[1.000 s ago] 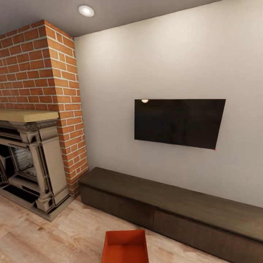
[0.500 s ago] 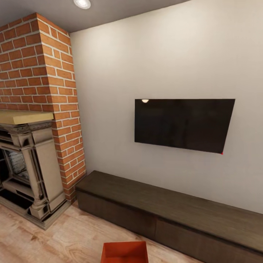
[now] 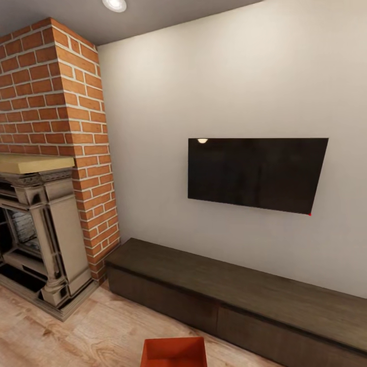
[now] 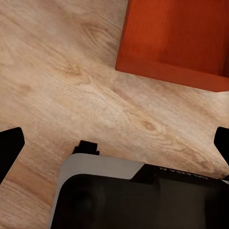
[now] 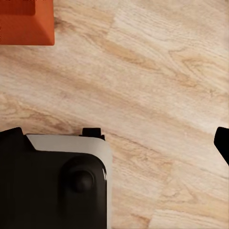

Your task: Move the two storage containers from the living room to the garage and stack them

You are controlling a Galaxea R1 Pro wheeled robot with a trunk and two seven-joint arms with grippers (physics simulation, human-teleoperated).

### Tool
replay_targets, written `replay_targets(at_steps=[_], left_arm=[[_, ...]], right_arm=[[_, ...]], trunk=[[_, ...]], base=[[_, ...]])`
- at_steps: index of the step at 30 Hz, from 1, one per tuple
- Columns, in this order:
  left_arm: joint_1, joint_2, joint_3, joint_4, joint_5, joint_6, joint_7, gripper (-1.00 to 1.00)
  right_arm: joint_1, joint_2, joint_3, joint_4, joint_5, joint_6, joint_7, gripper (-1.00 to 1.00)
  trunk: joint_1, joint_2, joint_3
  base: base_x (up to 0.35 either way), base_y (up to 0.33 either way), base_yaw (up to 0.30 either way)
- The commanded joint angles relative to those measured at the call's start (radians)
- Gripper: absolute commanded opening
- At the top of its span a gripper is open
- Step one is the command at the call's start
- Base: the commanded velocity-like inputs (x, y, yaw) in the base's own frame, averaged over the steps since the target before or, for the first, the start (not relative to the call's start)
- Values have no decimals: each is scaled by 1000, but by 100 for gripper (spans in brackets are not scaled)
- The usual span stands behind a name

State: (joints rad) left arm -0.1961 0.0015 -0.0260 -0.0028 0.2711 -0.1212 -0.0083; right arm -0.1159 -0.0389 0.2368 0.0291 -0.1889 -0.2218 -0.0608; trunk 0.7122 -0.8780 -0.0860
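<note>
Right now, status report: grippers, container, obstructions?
Both grippers open, empty, over wood floor. One storage container on the floor ahead, not grasped. Low bench behind it.

Right wrist camera over the wooden floor

A corner of an orange-red storage container stands on the light wood plank floor. Below it is the robot's grey and black base. The dark fingertips of the right gripper are far apart.
</note>
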Motion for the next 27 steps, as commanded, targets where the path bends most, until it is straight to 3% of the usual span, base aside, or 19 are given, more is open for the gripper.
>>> replay_targets(at_steps=[1, 10, 27], left_arm=[[-1, 0, -3, 1, 7, -3, -1, 100], [-1, -2, -3, 1, 7, -3, -1, 100], [0, -3, -3, 1, 7, -3, -1, 100]], right_arm=[[-2, 0, 9, 3, -9, -6, -1, 100], [-2, 2, 9, 3, -10, -8, -1, 100], [-2, 2, 9, 3, -11, -8, -1, 100]], trunk=[[0, -1, -2], [0, -1, -2], [0, -1, -2]], base=[[0, 24, 0], [0, 189, 0], [15, 12, 0]])
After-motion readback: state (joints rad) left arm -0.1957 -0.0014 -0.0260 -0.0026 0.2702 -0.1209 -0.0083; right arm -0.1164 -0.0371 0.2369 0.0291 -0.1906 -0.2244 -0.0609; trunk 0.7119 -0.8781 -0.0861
